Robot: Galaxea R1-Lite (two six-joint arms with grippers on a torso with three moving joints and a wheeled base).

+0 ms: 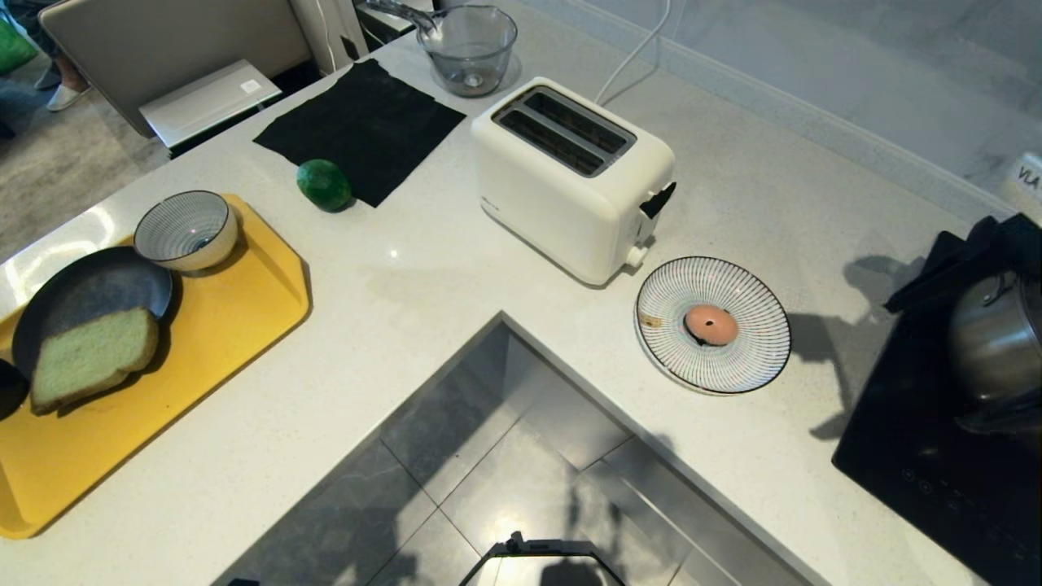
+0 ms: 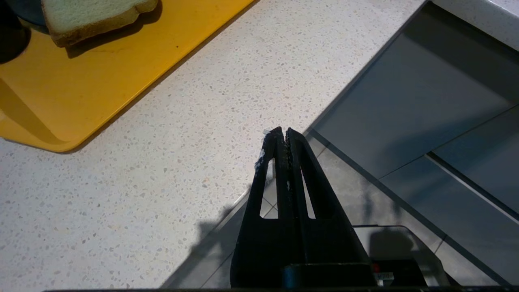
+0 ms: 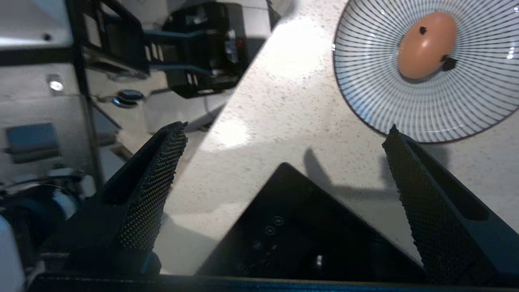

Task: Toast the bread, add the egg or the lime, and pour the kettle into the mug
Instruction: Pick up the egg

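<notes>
The bread (image 1: 94,356) lies half on a dark plate (image 1: 89,289) on the yellow tray (image 1: 220,325); its corner shows as the bread (image 2: 93,16). The lime (image 1: 324,184) sits on the counter by a black cloth. The egg (image 1: 711,325) rests on a striped plate (image 1: 757,358). My right gripper (image 3: 285,130) hangs open and empty over the hob's corner, with the egg (image 3: 425,44) beyond its fingertips. My left gripper (image 2: 282,132) is shut and empty at the counter's edge near the tray. The kettle is on the hob. A dark object (image 1: 8,389) is cut off at the tray's left; I cannot tell whether it is the mug.
A white toaster (image 1: 570,179) with empty slots stands mid-counter, behind it a glass bowl (image 1: 472,49) and the black cloth (image 1: 362,130). A striped bowl (image 1: 186,229) sits on the tray. The steel kettle (image 1: 997,338) stands on the black hob (image 1: 920,456). The counter wraps around a floor gap (image 1: 505,472).
</notes>
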